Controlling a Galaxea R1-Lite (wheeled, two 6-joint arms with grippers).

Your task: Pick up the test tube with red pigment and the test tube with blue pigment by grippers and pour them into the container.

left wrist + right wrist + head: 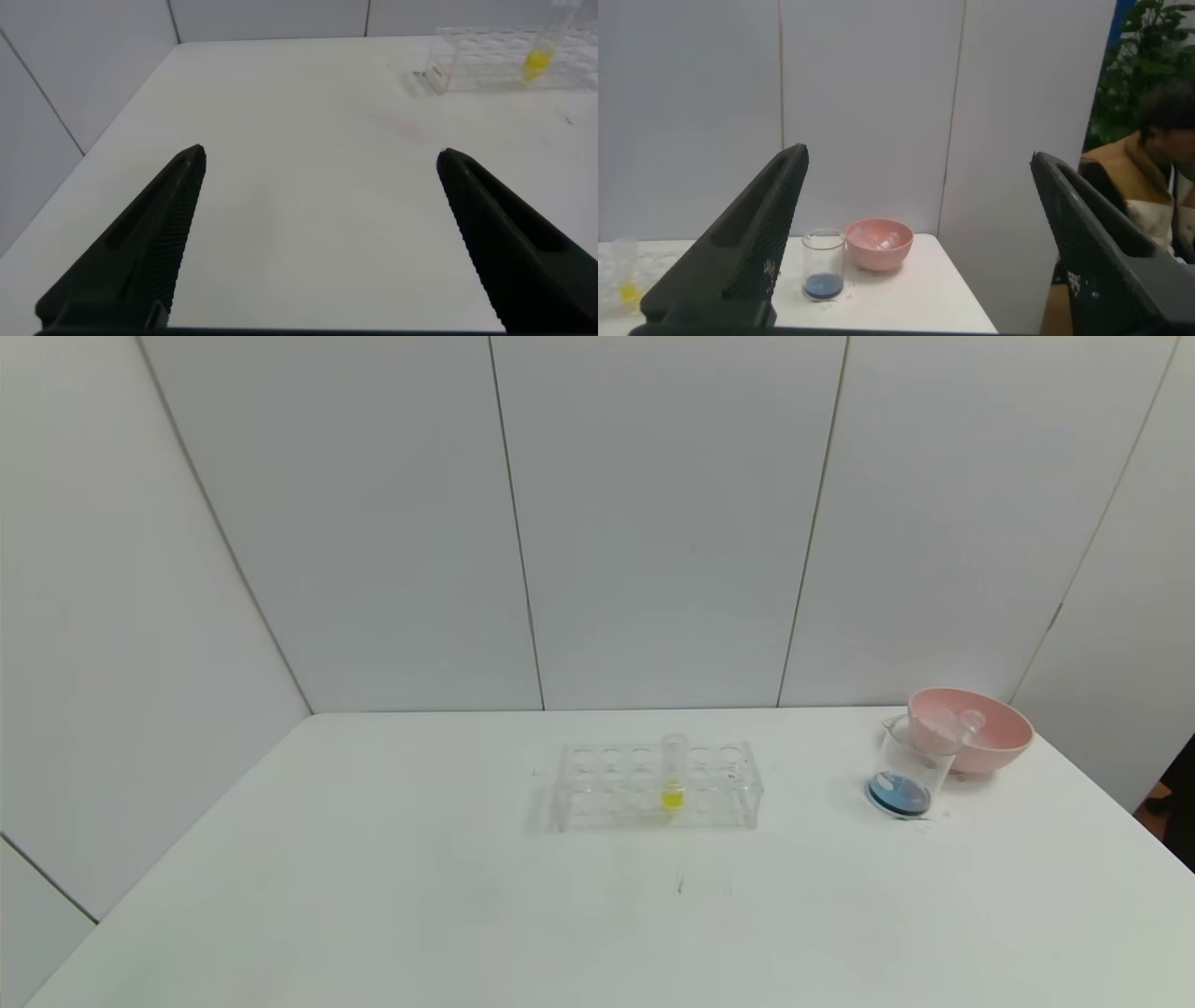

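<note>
- The container (pixel 910 773), a small clear glass beaker, stands on the white tabletop (pixel 373 896) toward its far right side, with dark blue liquid pooled at its bottom.
- A pink bowl (pixel 980 728) sits just behind and to the right of the container, touching or nearly touching it; clear tubes (pixel 966 723) lie inside the bowl, too faint to tell whether any pigment remains in them.
- A clear rack (pixel 658 786) stands near the middle of the tabletop, well apart from the container, and carries one upright tube with yellow liquid (pixel 673 784) at its bottom.
- No tube with red or blue liquid shows in the rack.
- The right pincer (pixel 920 243) is raised high on the near side of the tabletop, well apart from the container (pixel 823 266) and the pink bowl (pixel 879 245), both of which appear between its two dark fingers (pixel 747 252) from the wrist camera.
- The right pincer's jaws stand wide apart, holding and touching nothing.
- The left pincer (pixel 322 233) hangs over the bare left part of the tabletop (pixel 308 140), with the rack (pixel 509 61) and its yellow tube (pixel 536 62) far off toward the middle.
- The left pincer's jaws are likewise spread wide, gripping nothing and touching nothing.
- Neither arm appears in the head view.
- A seated person (pixel 1148 187) and green foliage (pixel 1148 47) show beyond the wall panels on the right.
</note>
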